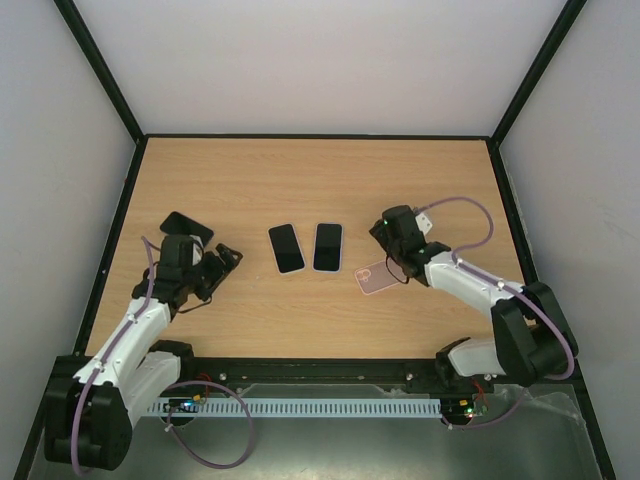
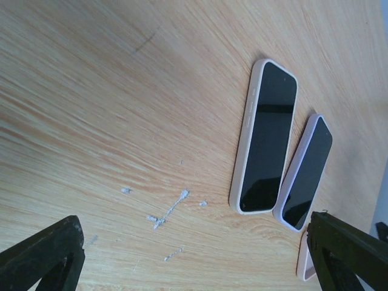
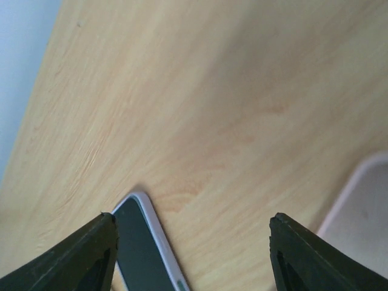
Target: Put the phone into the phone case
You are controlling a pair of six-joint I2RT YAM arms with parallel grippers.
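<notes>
Two black-screened phones lie side by side at the table's middle. The left phone (image 1: 287, 248) (image 2: 267, 139) has a pinkish-white rim, the right phone (image 1: 328, 247) (image 2: 306, 173) (image 3: 142, 248) a lavender rim. An empty translucent pink phone case (image 1: 377, 277) (image 3: 364, 212) lies flat to their right; one corner of it (image 2: 303, 264) shows in the left wrist view. My right gripper (image 1: 390, 258) (image 3: 194, 242) hovers beyond the case's far end, open, with bare wood between its fingers. My left gripper (image 1: 222, 268) (image 2: 194, 260) stands wide open to the left of the phones, holding nothing.
White scuff marks (image 2: 167, 209) streak the wooden table (image 1: 250, 180) between the left fingers. Black frame rails (image 1: 100, 90) and white walls close in the back and sides. A cable tray (image 1: 320, 405) runs along the near edge between the arm bases.
</notes>
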